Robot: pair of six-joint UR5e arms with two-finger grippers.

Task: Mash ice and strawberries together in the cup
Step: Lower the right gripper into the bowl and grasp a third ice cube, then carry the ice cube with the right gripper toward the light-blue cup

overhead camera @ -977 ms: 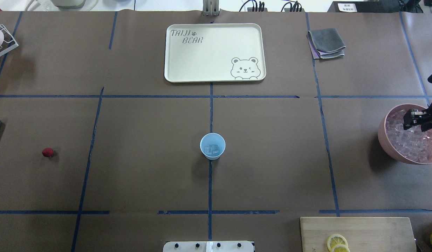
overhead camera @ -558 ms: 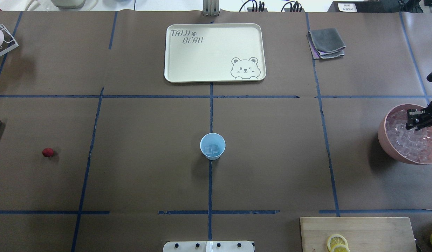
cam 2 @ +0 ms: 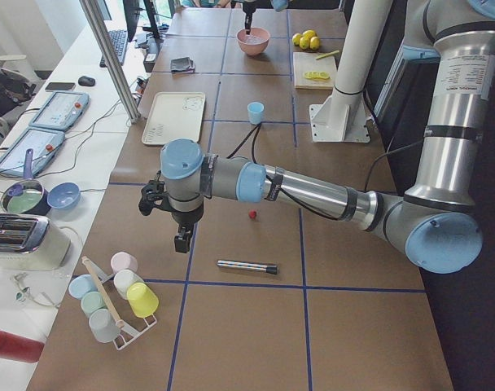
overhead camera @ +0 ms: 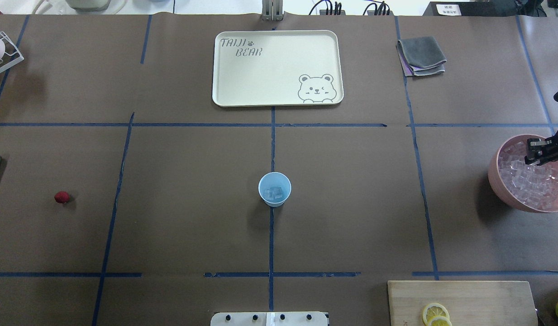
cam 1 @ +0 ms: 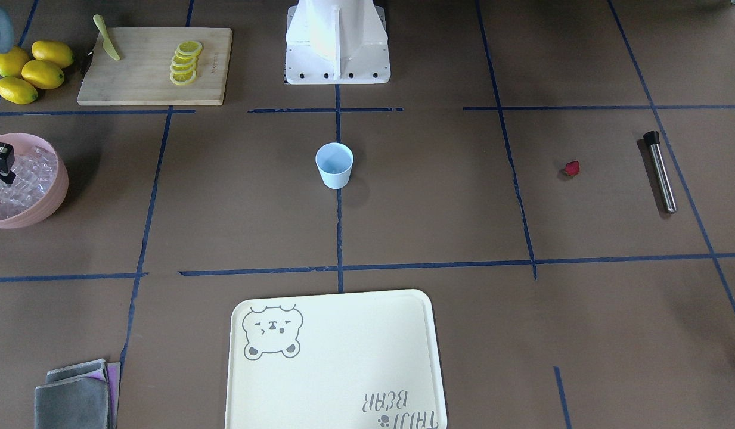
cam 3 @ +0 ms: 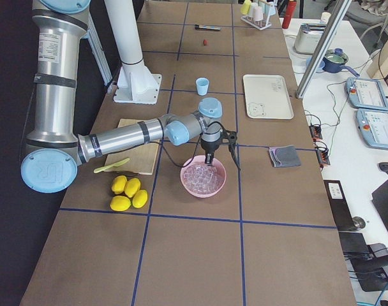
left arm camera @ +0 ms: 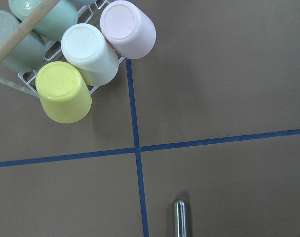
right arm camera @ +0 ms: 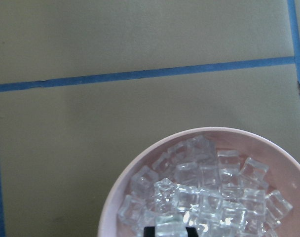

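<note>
Brown table (overhead camera: 351,203), ice (right arm camera: 170,226) in right end effector (overhead camera: 530,153)

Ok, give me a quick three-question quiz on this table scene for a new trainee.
1. True or false: the small dark red strawberry piece lies inside the small light blue plastic cup.
2. The right end effector is above: A) the cream bear tray, B) the round pink bowl of clear ice cubes, C) the wooden cutting board.
3. What does the cup already hold?
Key: 1 false; 2 B; 3 ice cubes.
</note>
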